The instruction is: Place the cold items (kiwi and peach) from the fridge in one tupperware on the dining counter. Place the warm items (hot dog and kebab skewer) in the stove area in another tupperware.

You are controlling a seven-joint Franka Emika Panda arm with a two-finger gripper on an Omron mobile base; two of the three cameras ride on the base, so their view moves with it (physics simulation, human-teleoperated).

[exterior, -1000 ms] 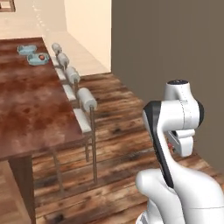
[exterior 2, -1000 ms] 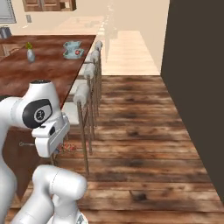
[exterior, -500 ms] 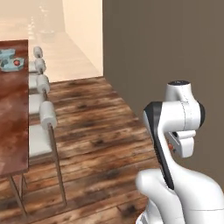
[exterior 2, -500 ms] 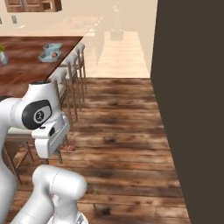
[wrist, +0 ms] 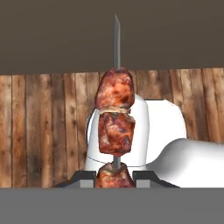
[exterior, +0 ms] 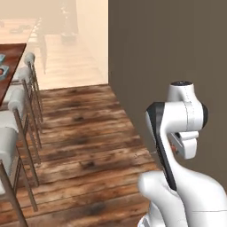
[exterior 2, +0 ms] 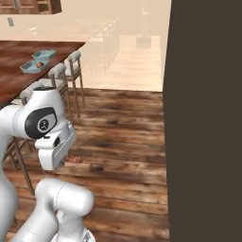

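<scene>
Kebab skewer [wrist: 115, 118] stands gripped in the pincer [wrist: 114, 176], whose two dark fingertips close on its lowest chunk of browned meat. From that grip the stick runs away from the hand, carrying two more meat chunks stacked above, and its bare grey tip pokes past them. Beyond the skewer lies the plank wood floor [wrist: 39, 127], with a dark wall [wrist: 109, 35] past it.

In the right base view a bit of reddish meat shows just under the arm's hand [exterior 2: 74, 159], low over the floor. Far to the left in that view, the dining surface [exterior 2: 28, 56] carries two pale blue tupperware [exterior 2: 38, 60] set close together; one holds something small and reddish, too small to name, and the contents of the other cannot be made out. Cushioned stools [exterior 2: 71, 64] line the surface's near edge.
</scene>
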